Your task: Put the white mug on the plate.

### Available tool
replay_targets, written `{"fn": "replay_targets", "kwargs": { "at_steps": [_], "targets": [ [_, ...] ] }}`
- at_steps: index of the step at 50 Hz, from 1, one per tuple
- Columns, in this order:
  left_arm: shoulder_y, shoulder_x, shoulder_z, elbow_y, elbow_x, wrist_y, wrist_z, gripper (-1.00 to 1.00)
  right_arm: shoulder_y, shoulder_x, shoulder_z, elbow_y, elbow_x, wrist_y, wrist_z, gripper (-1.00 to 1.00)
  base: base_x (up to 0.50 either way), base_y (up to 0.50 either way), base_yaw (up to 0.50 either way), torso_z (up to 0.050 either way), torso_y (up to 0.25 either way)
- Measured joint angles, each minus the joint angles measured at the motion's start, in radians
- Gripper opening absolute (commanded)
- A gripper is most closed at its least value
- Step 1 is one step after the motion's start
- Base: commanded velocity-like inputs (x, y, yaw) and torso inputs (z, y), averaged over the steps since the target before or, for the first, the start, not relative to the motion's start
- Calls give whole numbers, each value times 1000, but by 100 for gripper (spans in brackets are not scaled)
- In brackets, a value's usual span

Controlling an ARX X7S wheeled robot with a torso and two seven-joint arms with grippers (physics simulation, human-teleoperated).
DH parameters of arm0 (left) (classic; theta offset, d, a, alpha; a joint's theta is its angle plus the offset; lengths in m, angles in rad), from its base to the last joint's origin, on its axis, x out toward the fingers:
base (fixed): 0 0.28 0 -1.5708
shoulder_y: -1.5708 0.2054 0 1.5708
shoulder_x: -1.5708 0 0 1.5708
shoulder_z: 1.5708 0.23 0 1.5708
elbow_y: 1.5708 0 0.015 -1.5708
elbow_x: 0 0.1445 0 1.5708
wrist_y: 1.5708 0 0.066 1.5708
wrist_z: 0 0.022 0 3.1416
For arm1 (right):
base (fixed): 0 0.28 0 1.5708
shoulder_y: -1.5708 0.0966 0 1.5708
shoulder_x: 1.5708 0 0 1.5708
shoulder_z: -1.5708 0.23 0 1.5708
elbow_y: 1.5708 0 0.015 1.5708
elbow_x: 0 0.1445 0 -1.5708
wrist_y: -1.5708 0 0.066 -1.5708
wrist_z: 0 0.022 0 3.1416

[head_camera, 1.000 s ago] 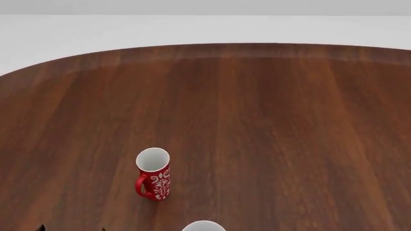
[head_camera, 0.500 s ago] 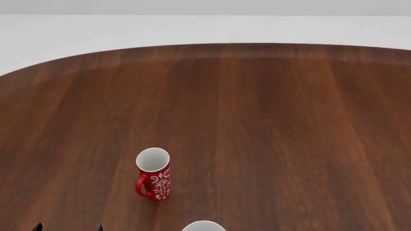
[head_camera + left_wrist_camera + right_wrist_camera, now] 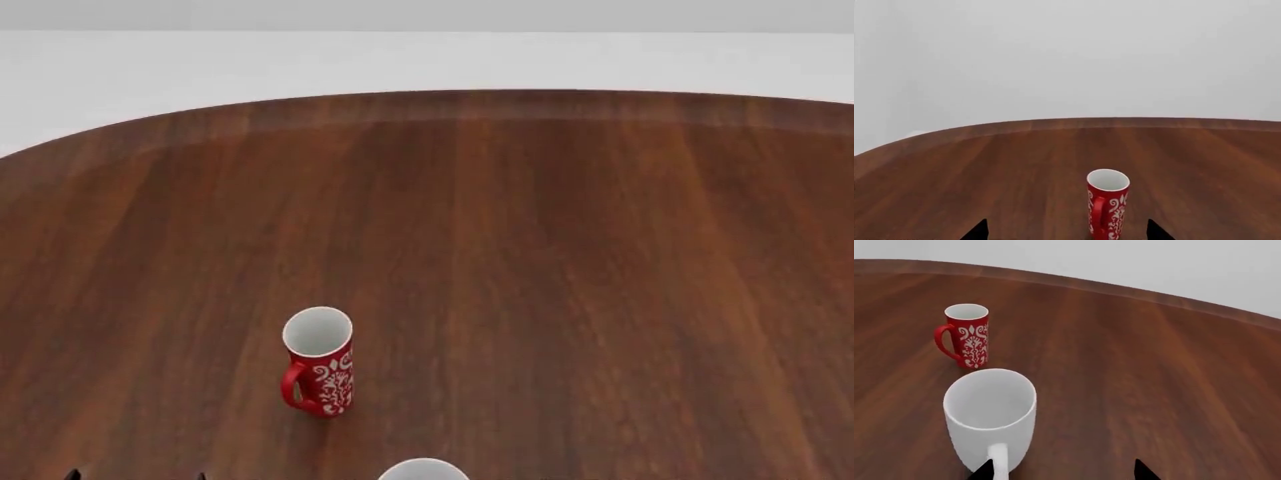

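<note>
obstacles: red mug (image 3: 319, 362) just beyond white mug (image 3: 991, 419) | free: table (image 3: 601, 280) right, far side

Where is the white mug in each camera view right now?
Head view: only the white mug's rim shows, cut off at the bottom edge, centre.
Left wrist view: not in it.
Right wrist view: the white mug fills the lower left, upright, handle toward the camera.
Shared landmark: the red mug, upright in all three.
</note>
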Motion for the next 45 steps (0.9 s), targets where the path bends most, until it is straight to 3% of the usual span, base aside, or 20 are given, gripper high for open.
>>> {"fn": "replay_targets", "kwargs": {
  "at_steps": [45],
  "targets": [
    [67,-43,-16,72,-43,21,-31,100,142,-23,-92,274,38,-20,-97,100,0,0,0,0,0]
  ]
}}
